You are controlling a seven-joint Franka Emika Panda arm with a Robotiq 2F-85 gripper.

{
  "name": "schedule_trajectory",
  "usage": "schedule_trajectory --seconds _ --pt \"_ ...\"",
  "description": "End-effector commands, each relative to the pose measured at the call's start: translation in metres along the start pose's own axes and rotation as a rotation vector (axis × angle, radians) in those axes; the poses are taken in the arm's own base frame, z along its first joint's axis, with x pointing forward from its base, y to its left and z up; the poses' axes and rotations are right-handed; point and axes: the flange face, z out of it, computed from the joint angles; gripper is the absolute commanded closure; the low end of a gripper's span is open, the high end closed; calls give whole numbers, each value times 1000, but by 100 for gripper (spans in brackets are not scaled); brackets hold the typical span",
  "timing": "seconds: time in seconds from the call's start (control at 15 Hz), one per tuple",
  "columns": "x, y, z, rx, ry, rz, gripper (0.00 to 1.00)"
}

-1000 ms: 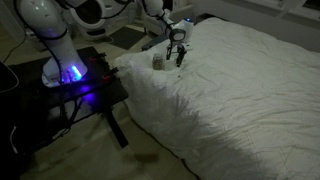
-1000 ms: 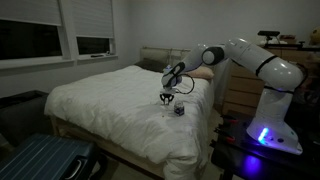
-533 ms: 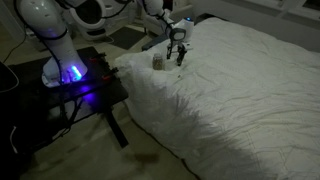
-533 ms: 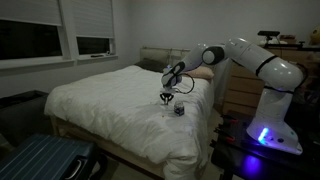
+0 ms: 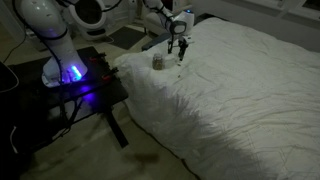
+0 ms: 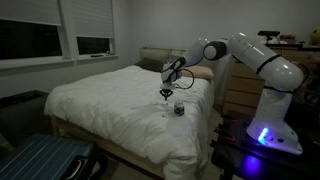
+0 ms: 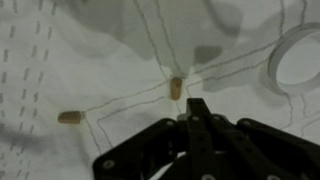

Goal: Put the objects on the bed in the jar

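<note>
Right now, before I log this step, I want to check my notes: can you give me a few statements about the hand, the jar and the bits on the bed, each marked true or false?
1. The hand is shut. True.
2. In the wrist view, two small brown bits lie on the white bed. True.
3. The jar lies on its side. False: it stands upright on the bed.
4. The hand hangs straight over the jar's mouth. False: in the wrist view the jar's rim sits off to one side, and in both exterior views the hand is beside the jar, not above it.
</note>
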Motion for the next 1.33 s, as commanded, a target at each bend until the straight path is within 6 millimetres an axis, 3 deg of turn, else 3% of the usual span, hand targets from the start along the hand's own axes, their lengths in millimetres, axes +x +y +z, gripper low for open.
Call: schedule_trajectory --seconds 0.0,0.13,0.53,0.6,0.8,0.93,1.0,1.27 --pt "-13 9 -26 -25 -6 -37 100" --pt "-17 11 -26 -39 -15 -44 73" --pt "-14 26 -10 -67 -28 -34 32" --pt "-14 28 -9 -71 -28 -33 41" --pt "-12 29 -4 -75 -24 -32 51" --pt "-11 27 -3 -76 -15 -35 50" --pt "-11 26 -2 -77 -10 -39 55" --pt "-12 21 6 -88 -3 -55 30"
